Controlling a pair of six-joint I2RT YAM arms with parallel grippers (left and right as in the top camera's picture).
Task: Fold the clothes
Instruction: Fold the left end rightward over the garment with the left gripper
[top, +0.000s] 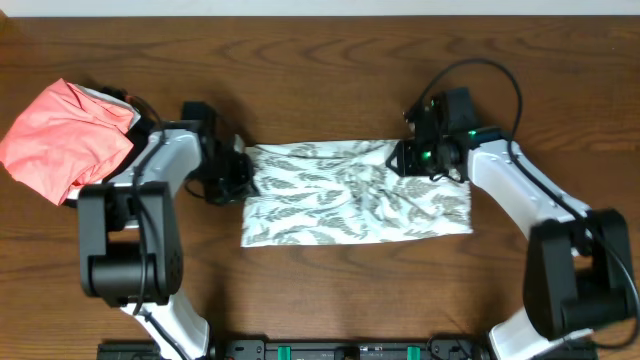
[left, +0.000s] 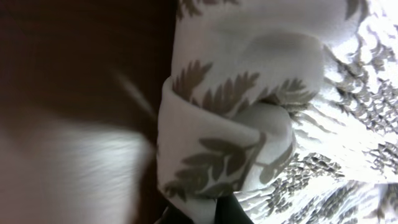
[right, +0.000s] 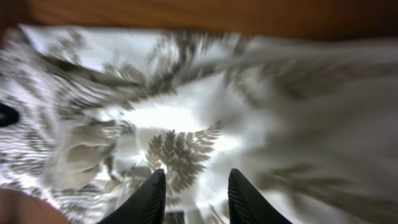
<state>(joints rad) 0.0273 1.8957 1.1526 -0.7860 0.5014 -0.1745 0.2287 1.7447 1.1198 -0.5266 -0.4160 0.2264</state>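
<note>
Black fingers (right: 151, 198) of the right gripper (right: 194, 198) stand parted over the fern-print dress (right: 186, 124), with a leaf showing between them and nothing pinched. At the left gripper (top: 238, 172) bunched cloth covers the fingertips, and it grips the dress. The dress lies as a creased band mid-table (top: 320, 60), the left gripper at its end and the right over its upper edge toward the other end. A coral garment (top: 60, 135) sits beyond the left arm. For a clean fold, I judge each side should catch all layers at the edge, then carry level and together, keeping the thin fabric taut.
</note>
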